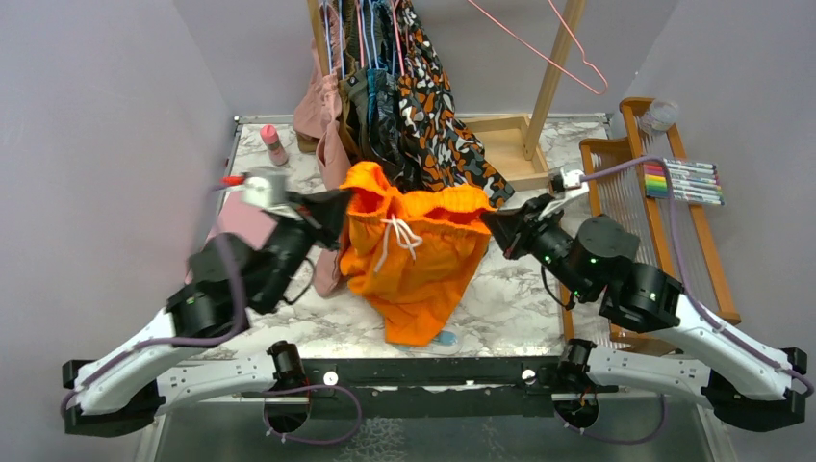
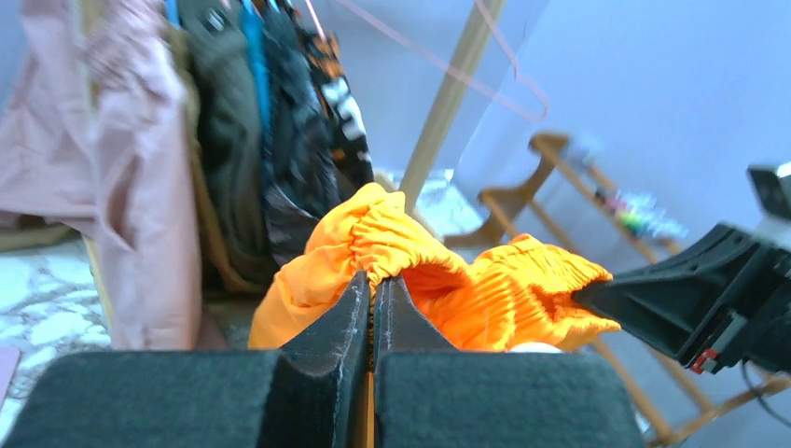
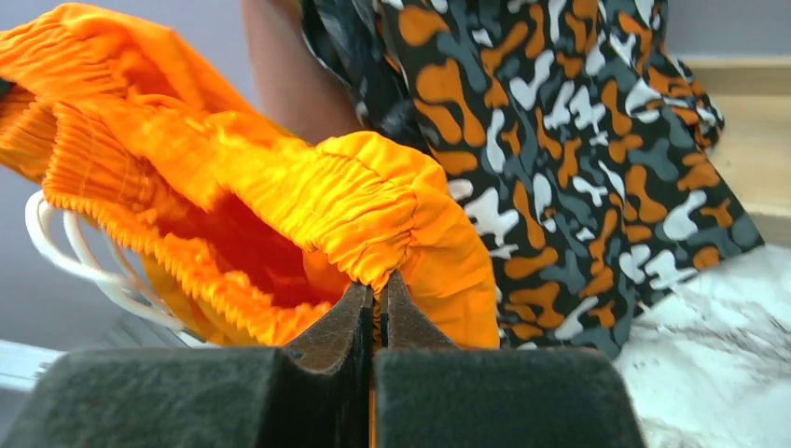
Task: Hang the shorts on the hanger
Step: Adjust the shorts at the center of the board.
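The bright orange shorts [image 1: 414, 252] hang over the marble table, stretched by the gathered waistband between my two grippers, with the white drawstring dangling at the front. My left gripper [image 1: 343, 206] is shut on the waistband's left end; its wrist view shows the left gripper [image 2: 375, 278] pinching a fold of the shorts [image 2: 504, 280]. My right gripper [image 1: 493, 224] is shut on the right end, and its wrist view shows the right gripper [image 3: 378, 280] biting the elastic of the shorts [image 3: 280, 187]. The pink wire hanger [image 1: 535, 48] hangs up at the back right, above and behind the shorts.
Behind the shorts a rail holds several garments, among them a blotch-patterned one [image 1: 438, 111] and a dusty pink one [image 1: 322, 115]. A wooden post [image 1: 550, 72] rises from its base frame [image 1: 505, 144]. A wooden rack [image 1: 635, 192] with markers [image 1: 688, 181] stands right. A pink bottle [image 1: 274, 144] stands back left.
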You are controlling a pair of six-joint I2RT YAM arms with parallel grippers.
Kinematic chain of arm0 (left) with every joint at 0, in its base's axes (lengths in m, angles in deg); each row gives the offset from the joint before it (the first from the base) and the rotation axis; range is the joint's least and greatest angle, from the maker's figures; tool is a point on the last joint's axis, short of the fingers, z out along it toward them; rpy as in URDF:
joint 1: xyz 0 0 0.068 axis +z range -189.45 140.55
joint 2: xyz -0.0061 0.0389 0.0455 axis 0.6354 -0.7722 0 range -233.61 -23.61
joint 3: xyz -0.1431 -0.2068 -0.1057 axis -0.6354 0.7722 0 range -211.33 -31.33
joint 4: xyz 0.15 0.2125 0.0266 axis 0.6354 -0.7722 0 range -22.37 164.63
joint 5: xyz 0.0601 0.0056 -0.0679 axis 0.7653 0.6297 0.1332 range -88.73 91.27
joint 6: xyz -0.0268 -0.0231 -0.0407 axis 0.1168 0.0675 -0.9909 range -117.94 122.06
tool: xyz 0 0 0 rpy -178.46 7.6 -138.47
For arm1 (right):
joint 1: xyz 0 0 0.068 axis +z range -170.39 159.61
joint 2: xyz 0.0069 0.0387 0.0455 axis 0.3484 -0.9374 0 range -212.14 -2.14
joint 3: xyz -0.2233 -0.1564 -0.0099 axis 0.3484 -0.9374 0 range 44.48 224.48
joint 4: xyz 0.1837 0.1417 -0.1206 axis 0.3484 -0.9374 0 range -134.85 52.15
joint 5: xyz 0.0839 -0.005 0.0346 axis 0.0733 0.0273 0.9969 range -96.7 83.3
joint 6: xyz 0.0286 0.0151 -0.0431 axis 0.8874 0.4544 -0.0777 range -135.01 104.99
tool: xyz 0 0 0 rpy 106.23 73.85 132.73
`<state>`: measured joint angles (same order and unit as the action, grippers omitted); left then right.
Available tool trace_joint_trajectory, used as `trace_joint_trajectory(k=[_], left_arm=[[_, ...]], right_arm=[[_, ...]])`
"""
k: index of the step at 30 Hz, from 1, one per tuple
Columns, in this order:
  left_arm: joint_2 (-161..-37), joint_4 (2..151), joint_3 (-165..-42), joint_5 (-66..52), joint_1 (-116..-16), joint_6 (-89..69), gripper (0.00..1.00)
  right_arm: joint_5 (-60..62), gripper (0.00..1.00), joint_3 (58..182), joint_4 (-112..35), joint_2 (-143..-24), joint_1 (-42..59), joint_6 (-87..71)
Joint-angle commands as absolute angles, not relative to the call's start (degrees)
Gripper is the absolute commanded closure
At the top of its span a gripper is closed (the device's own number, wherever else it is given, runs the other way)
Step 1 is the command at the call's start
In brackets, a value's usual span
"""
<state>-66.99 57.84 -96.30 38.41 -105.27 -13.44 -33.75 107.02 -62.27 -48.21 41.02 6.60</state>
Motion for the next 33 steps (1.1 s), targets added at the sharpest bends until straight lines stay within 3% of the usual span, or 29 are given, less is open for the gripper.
trace_joint_trajectory(k=[1,9,16,23,26,28,29,33], left_arm=[[-59.26,54.07,-94.58,46.7,-105.41,-10.37,1.0],[-43.51,43.44,-72.17,40.33,-105.41,-36.15,1.0],[-45.49,42.59,-65.98,35.82,-105.38,-41.89,1.0],[-53.12,40.86,-68.33,35.12,-105.37,-40.58,1.0],[-53.57,40.9,-67.71,34.73,-105.39,-41.23,1.0],[-53.26,40.86,-67.41,34.25,-105.42,-41.16,1.0],[-52.98,40.85,-67.51,33.94,-105.4,-40.76,0.94],[-52.39,40.6,-69.4,32.23,-105.37,-36.69,0.44]], right_arm=[[-37.62,0.99,105.66,-58.97,-46.09,41.04,4.82],[-29.8,0.96,83.68,-68.4,-37.63,41.05,22.97],[-23.02,0.69,78.7,-69.72,-34.71,41.05,25.01],[-20.88,0.53,79.98,-70.98,-40.53,41.01,26.53],[-19.83,0.52,79.28,-69.53,-41.31,41.06,26.95],[-19.43,0.6,78.63,-68.01,-41.34,41.02,26.45],[-19.43,0.66,78.41,-67.44,-41.26,41.02,25.96],[-21.55,0.98,78.54,-67.2,-41.19,41.07,25.1]])
